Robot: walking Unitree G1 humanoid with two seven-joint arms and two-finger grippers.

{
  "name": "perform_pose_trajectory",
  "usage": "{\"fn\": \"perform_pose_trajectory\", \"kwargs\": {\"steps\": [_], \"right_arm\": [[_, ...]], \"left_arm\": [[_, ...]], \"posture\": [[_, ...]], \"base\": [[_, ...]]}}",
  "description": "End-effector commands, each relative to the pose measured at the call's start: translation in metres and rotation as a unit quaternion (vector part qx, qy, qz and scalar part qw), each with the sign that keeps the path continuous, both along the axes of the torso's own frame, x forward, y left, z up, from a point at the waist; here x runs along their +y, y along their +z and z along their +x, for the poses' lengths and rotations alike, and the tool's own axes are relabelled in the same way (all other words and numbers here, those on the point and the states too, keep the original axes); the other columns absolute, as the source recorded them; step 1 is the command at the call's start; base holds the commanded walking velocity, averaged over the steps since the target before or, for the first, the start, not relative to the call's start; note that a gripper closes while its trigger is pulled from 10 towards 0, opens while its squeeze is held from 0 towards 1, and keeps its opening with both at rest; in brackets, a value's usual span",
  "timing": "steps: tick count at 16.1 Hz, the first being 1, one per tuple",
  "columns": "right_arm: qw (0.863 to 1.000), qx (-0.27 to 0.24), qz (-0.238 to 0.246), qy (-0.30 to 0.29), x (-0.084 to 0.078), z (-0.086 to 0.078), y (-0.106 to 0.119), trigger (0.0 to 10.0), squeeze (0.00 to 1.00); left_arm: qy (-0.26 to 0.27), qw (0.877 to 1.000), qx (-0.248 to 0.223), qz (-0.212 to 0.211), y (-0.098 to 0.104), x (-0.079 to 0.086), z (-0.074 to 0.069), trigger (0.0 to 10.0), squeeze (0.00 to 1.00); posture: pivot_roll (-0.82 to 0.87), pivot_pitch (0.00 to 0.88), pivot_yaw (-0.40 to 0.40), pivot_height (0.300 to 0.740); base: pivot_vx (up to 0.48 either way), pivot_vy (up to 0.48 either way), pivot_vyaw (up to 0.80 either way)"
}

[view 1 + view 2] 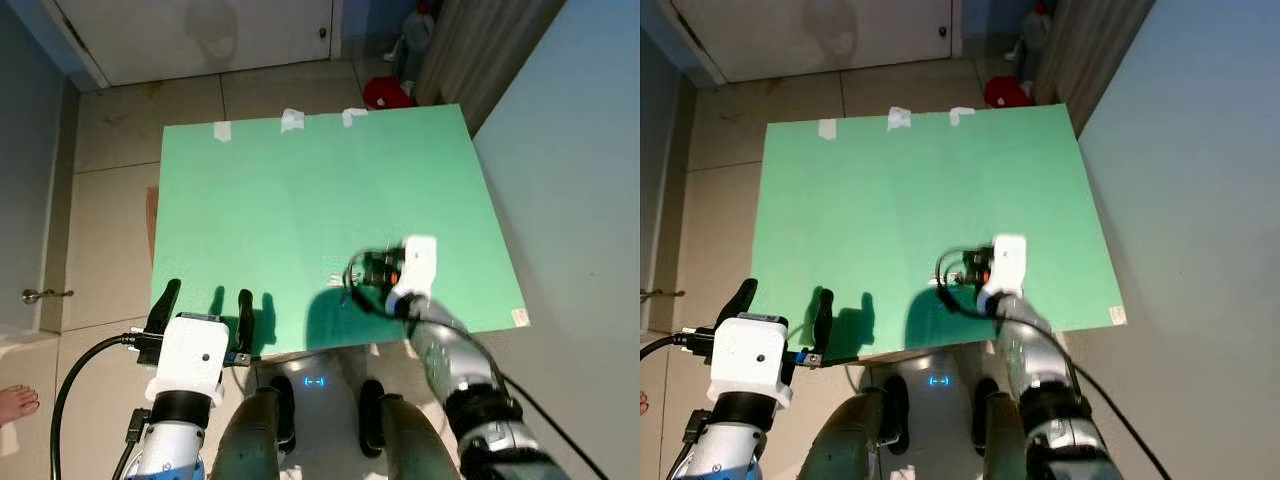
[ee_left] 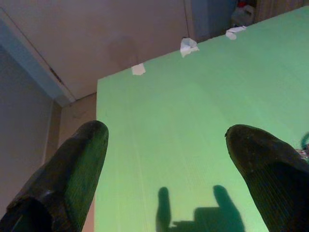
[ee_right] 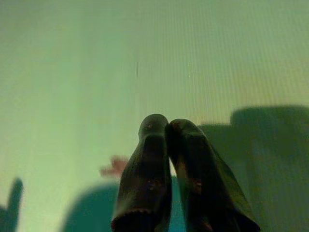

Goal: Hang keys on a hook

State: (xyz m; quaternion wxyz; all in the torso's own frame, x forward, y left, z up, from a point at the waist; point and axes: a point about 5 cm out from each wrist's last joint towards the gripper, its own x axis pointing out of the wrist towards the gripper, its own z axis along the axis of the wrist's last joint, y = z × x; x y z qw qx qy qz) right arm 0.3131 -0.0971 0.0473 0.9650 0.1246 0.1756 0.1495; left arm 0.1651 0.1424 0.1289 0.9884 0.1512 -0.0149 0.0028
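Both hands over green board (image 1: 320,190); keys indistinct.

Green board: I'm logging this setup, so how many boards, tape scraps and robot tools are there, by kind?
Green board: 1
White tape scraps along its far edge: 3
Robot tools: 2, the left tool at the near edge and the right tool over the board
Total: 6

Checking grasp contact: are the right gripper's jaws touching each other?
Touching. In the right wrist view the right gripper has its jaws pressed together, no gap at the tips, above the green board.
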Motion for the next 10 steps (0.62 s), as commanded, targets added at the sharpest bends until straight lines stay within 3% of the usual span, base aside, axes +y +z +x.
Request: {"fn": "perform_pose_trajectory", "kwargs": {"steps": [1, 6, 10], "right_arm": [[1.0, 0.009, -0.01, 0.002, 0.001, -0.006, -0.004, 10.0, 1.0], [0.999, 0.041, 0.004, -0.024, 0.001, -0.015, -0.016, 10.0, 1.0], [0.999, 0.042, 0.005, -0.01, 0.005, -0.017, -0.017, 10.0, 1.0]], "left_arm": [[0.0, 1.0, 0.014, 0.0, -0.006, -0.001, -0.004, 10.0, 0.0], [-0.007, 1.0, 0.016, -0.012, -0.006, -0.002, -0.006, 10.0, 0.0], [-0.059, 0.996, 0.056, -0.038, -0.012, -0.01, -0.017, 10.0, 0.0]], "posture": [[0.15, 0.369, -0.009, 0.74], [0.16, 0.357, -0.004, 0.74], [0.18, 0.346, 0.0, 0.74]], "base": [[0.0, 0.0, 0.0], [0.0, 0.0, 0.0], [0.0, 0.0, 0.0]]}}
